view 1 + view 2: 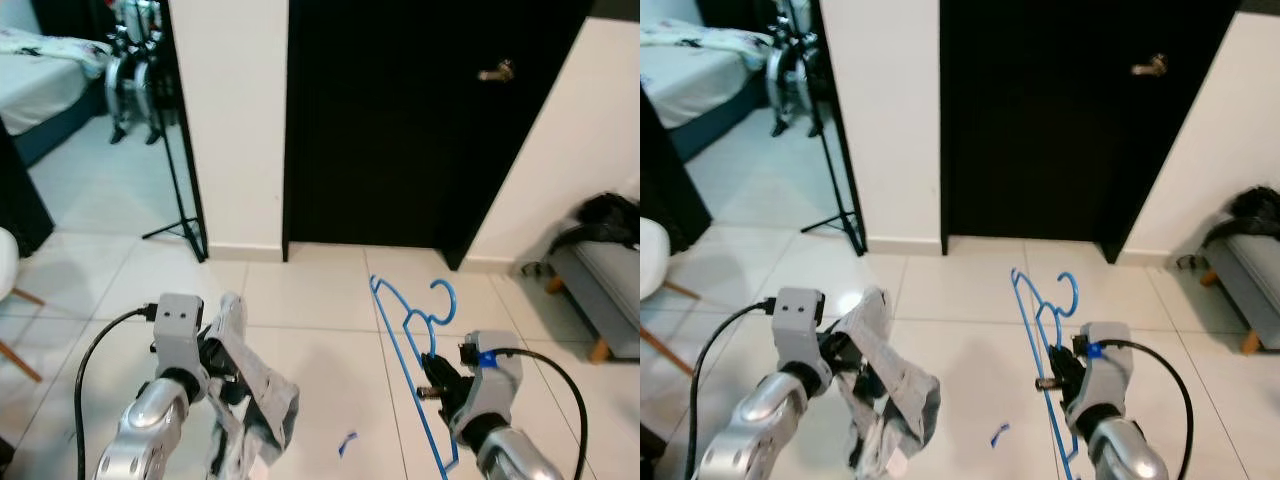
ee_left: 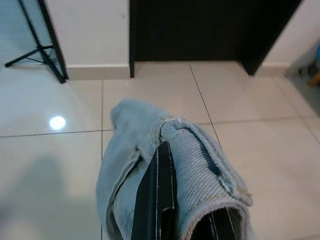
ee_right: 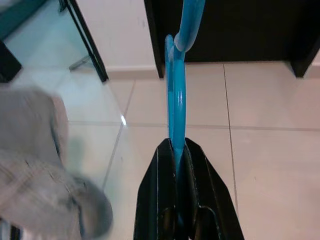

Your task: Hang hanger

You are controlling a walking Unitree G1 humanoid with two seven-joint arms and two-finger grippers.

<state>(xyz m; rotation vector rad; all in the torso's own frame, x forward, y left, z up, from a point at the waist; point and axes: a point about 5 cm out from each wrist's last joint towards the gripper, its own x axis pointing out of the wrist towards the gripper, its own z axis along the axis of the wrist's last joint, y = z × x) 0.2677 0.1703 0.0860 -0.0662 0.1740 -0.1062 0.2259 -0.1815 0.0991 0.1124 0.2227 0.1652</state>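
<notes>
A blue plastic hanger is held up in front of me on the right, its hook pointing up and away. My right gripper is shut on the hanger's blue bar, which runs out between the black fingers. On the left, my left gripper is shut on a pale grey garment that droops below it. In the left wrist view the cloth wraps over the black fingers.
A black door with a brass handle stands ahead in a white wall. A black tripod stand is at the left, a grey bench with a dark bag at the right. White tiled floor lies between.
</notes>
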